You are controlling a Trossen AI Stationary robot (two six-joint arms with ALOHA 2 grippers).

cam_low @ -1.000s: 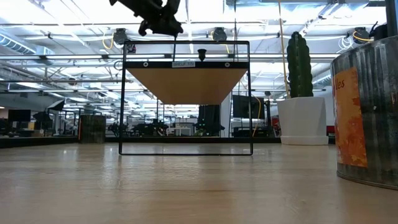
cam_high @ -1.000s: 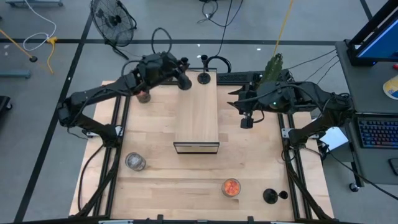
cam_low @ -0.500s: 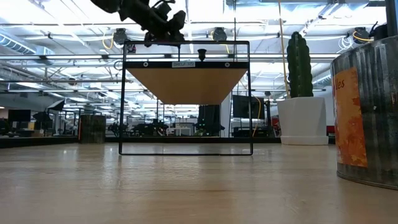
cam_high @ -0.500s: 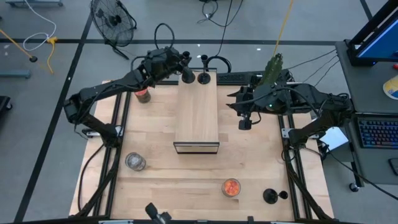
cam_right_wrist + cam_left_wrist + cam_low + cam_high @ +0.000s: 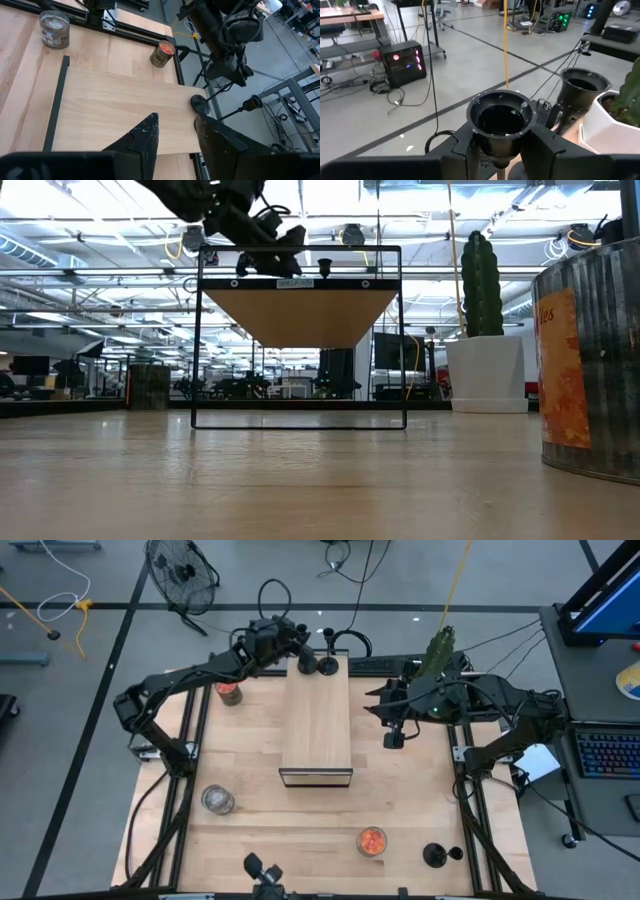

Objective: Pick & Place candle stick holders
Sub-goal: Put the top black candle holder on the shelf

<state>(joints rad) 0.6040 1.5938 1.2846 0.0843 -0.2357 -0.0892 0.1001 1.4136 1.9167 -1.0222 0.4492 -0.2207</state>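
Observation:
A pale wooden shelf [image 5: 316, 720] on a black wire frame stands mid-table. One black candle stick holder [image 5: 327, 665] stands on its far end. My left gripper [image 5: 304, 662] hovers beside it, shut on a second black holder [image 5: 502, 120], whose base [image 5: 200, 103] is at the shelf top; touching or not, I cannot tell. My right gripper [image 5: 393, 738] hangs open and empty to the right of the shelf. A third black holder [image 5: 435, 855] stands near the front right corner. Glass cups stand on the table: orange-red [image 5: 229, 693], silvery [image 5: 218, 800], orange-red [image 5: 372, 841]. My left gripper pinches the black holder just under its cup [image 5: 501, 150], one finger [image 5: 465, 152] on either side. The fingers come nearly level from the table's left, slanting a little down. The holder stands upright in the hold, cup mouth up, stem hanging below the fingers.
A white pot with a green cactus [image 5: 440, 648] stands at the far edge, right of the shelf. In the low view a cup [image 5: 590, 360] looms close at the right. Bare wood lies in front of the shelf [image 5: 300, 825].
My left gripper has carried the black holder toward the table's right and down, from above the shelf's far left corner to just over its far end, next to the standing holder. The holder has stayed upright. My right gripper has kept still.

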